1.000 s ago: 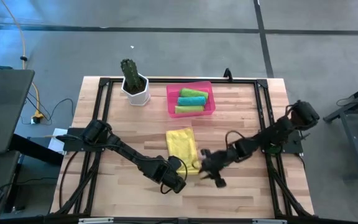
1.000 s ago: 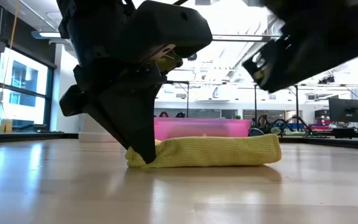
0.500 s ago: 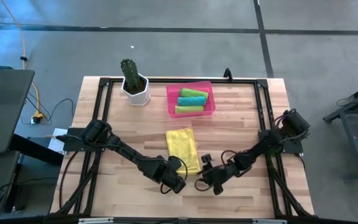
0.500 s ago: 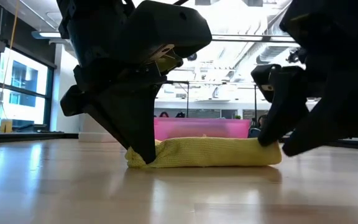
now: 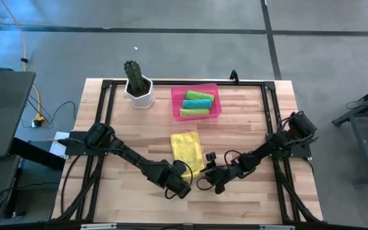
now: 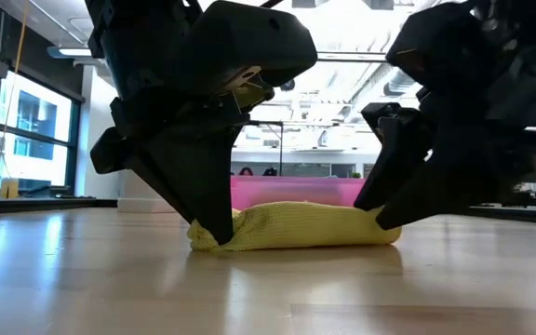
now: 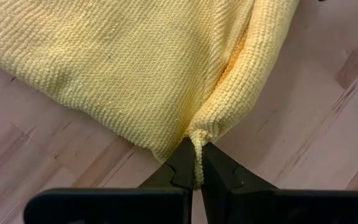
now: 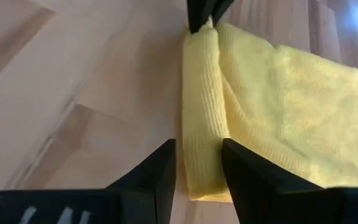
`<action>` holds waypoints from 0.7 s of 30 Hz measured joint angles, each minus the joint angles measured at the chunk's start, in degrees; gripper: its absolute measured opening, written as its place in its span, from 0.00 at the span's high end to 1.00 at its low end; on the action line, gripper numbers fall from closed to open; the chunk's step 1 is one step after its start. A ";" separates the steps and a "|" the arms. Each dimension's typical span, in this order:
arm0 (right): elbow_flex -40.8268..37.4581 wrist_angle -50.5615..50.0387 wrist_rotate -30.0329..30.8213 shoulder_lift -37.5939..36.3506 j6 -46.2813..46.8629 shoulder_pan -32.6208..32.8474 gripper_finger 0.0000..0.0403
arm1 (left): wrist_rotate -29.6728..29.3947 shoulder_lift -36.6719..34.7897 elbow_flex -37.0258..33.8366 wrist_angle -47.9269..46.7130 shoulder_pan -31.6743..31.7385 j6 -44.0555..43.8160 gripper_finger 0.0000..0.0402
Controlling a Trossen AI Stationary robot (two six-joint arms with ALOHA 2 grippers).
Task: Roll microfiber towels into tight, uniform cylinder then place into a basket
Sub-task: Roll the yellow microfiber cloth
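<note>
1. The yellow microfiber towel is lying near the middle of the wooden table, in front of the pink basket, partly rolled at its near edge.
2. The rolled edge is running side to side across the table, while the flat part is stretching away toward the basket.
3. The left gripper is pinching one end corner of the roll, its fingers pressed together on a small tuft of yellow cloth.
4. The right gripper is sitting at the opposite end of the roll, its two fingers straddling the rolled edge with the cloth between them.
5. Inside the basket, two lime green rolls and a teal roll are lying side by side, all long axes pointing crosswise.
6. A white pot with a cactus is standing left of the basket.
</note>
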 joint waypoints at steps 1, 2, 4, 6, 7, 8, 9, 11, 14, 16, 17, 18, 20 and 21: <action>0.00 -0.12 -0.01 0.00 0.00 -0.27 0.69 | 0.02 0.00 0.00 0.00 0.00 0.00 0.99; 0.00 -0.30 0.00 0.00 0.00 -0.56 0.69 | 0.02 0.00 0.00 0.00 0.00 0.00 0.99; 0.00 -0.77 -0.02 0.00 0.00 -0.95 0.69 | 0.02 0.00 0.00 0.00 0.00 0.00 0.99; 0.00 -1.34 -0.02 0.00 0.02 -1.25 0.69 | 0.00 0.00 0.00 0.01 0.00 0.00 0.99; 0.00 -1.72 -0.04 0.00 0.00 -1.34 0.69 | 0.00 0.00 0.00 0.02 0.00 0.00 0.99; 0.00 -2.18 -0.04 0.00 0.00 -1.44 0.69 | 0.00 0.00 0.00 0.02 0.00 0.00 0.99; 0.00 -2.69 -0.10 0.00 0.01 -1.56 0.69 | 0.00 0.00 -0.02 0.02 0.00 0.00 0.99; 0.00 -3.40 -0.26 0.00 0.38 -1.76 0.69 | -0.02 0.00 -0.02 0.02 0.00 0.01 0.99; 0.00 -4.13 -1.22 0.00 1.33 -2.21 0.69 | -0.02 0.00 -0.02 0.05 0.01 0.15 0.99; 0.00 -4.21 -2.19 0.00 2.84 -2.58 0.69 | -0.05 0.00 -0.02 0.17 0.00 0.79 0.99; 0.00 -4.24 -2.54 0.00 3.91 -2.82 0.69 | -0.09 0.02 0.15 0.16 0.02 0.87 0.99; 0.00 -4.45 -2.99 0.00 5.20 -3.05 0.69 | -0.17 0.02 0.40 0.00 0.02 1.07 0.99; 0.02 -4.90 -4.26 0.00 7.23 -3.58 0.71 | -0.49 0.07 1.08 -0.43 0.00 2.46 0.99; 0.04 -5.14 -5.21 -0.02 8.19 -3.90 0.72 | -0.65 0.11 1.50 -0.62 0.00 3.22 0.99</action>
